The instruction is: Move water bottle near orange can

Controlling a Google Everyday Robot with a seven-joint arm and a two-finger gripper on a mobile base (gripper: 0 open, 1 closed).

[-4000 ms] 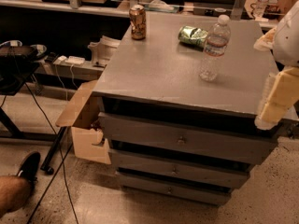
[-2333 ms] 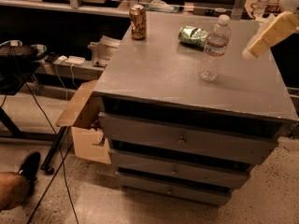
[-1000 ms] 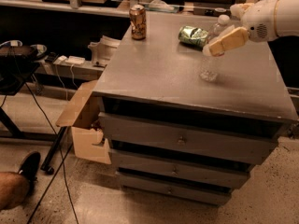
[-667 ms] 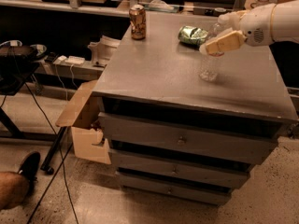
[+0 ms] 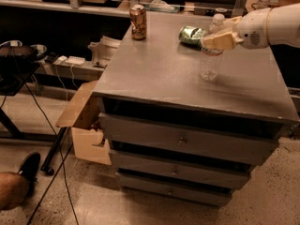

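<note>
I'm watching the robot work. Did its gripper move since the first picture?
Yes. The gripper came left from the cabinet's right edge and is now at the upper part of the water bottle.

single view — one camera, set high in front of the drawer cabinet (image 5: 183, 142), facing down and back across its grey surface (image 5: 159, 74); mid-range, taking in the whole top, three drawer fronts and the floor (image 5: 108, 200) at left. the pincer (image 5: 220, 40) shows at upper right, against the water bottle (image 5: 211, 64).
</note>
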